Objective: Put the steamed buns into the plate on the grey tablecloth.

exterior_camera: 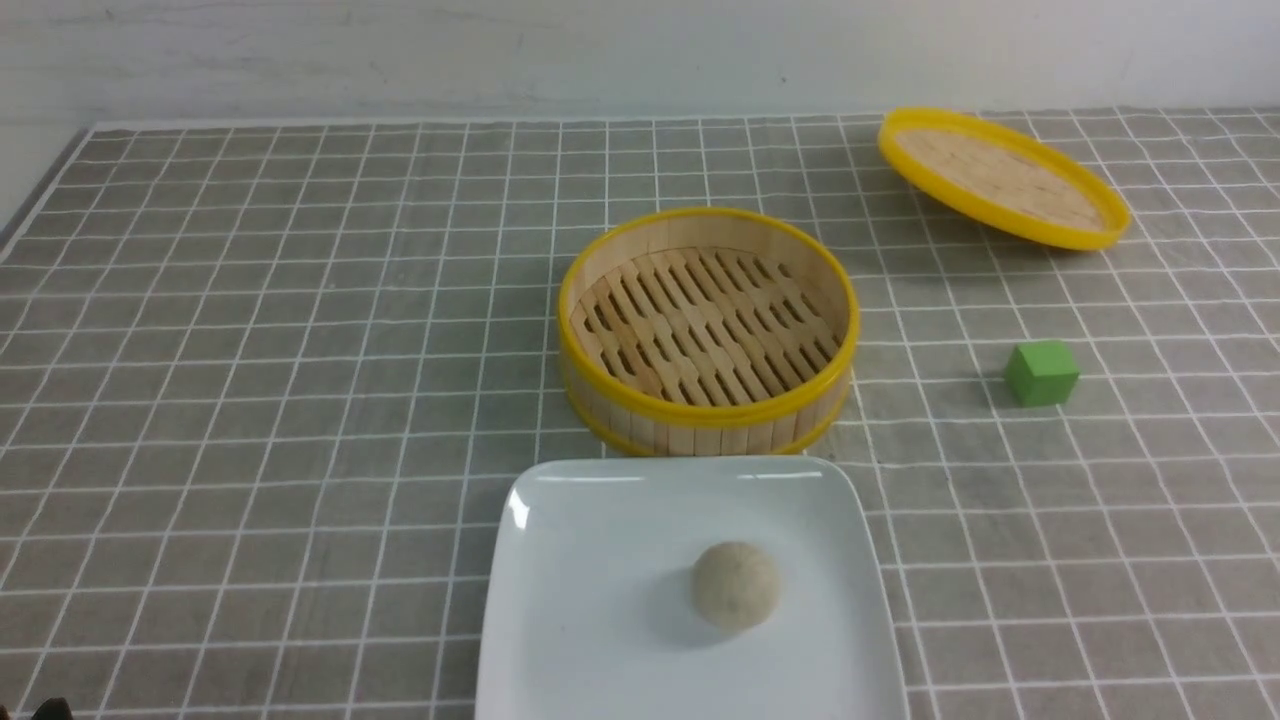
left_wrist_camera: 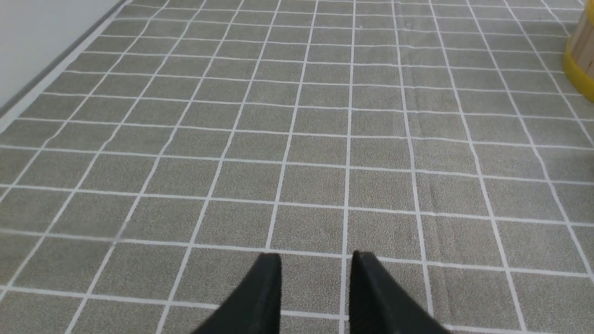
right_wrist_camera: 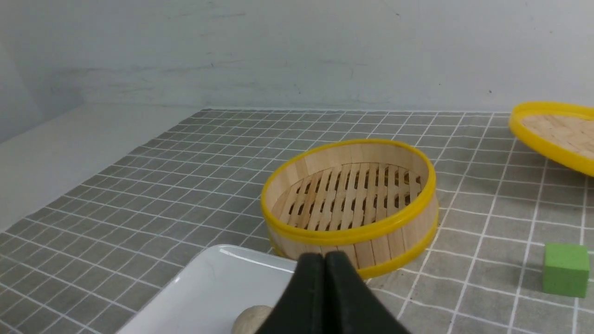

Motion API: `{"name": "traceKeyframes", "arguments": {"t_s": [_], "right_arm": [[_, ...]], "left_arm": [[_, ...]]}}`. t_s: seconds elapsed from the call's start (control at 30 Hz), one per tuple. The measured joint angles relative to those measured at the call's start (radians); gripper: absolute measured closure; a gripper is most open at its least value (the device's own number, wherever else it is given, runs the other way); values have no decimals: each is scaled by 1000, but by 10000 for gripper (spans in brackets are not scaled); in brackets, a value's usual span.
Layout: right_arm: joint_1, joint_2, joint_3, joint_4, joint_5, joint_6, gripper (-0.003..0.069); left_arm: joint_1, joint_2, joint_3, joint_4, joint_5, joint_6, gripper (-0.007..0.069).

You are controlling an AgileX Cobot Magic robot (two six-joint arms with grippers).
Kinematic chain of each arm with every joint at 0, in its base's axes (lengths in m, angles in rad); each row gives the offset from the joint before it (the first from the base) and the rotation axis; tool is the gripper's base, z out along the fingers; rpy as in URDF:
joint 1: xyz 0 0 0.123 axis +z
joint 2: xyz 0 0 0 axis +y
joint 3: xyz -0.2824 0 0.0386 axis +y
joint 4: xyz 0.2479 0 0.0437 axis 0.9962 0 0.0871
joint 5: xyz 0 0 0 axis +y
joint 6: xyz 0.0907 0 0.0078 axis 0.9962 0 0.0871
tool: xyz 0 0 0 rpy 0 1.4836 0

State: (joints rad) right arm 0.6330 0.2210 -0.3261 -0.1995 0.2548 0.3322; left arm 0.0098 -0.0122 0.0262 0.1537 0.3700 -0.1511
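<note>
The off-white steamed bun (exterior_camera: 736,585) lies on the white square plate (exterior_camera: 560,620) at the near middle of the grey tablecloth (exterior_camera: 250,350). In the right wrist view the bun (right_wrist_camera: 250,319) shows partly behind the fingers, on the plate (right_wrist_camera: 204,287). My right gripper (right_wrist_camera: 325,258) is shut and empty, above the plate's near part. My left gripper (left_wrist_camera: 316,258) is open and empty over bare tablecloth (left_wrist_camera: 297,139) at the left. Only a bit of my left gripper shows in the front view, at the bottom left corner.
An empty bamboo steamer (exterior_camera: 708,330) with yellow rims stands just behind the plate; it also shows in the right wrist view (right_wrist_camera: 350,204). Its round lid (exterior_camera: 1002,176) lies tilted at the far right. A green cube (exterior_camera: 1042,373) sits right of the steamer.
</note>
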Motion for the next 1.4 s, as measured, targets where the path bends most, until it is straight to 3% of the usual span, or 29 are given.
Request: {"name": "traceKeyframes", "arguments": {"t_s": [0.67,0.83,1.0,1.23,1.4], "right_arm": [[0,0,2,-20,0,2,650],[-13,-28,66,129,-7,-46,645],[-198,-102,177,260,-8,-163,640],[-487,-193,312,242,-7,-176,631],[-563,-231,350,235,38,-176,623]], "left_arm": [[0,0,0,1,0,0,384],[0,0,0,1,0,0,384],[0,0,0,1,0,0,384],[0,0,0,1,0,0,384],[0,0,0,1,0,0,384]]}}
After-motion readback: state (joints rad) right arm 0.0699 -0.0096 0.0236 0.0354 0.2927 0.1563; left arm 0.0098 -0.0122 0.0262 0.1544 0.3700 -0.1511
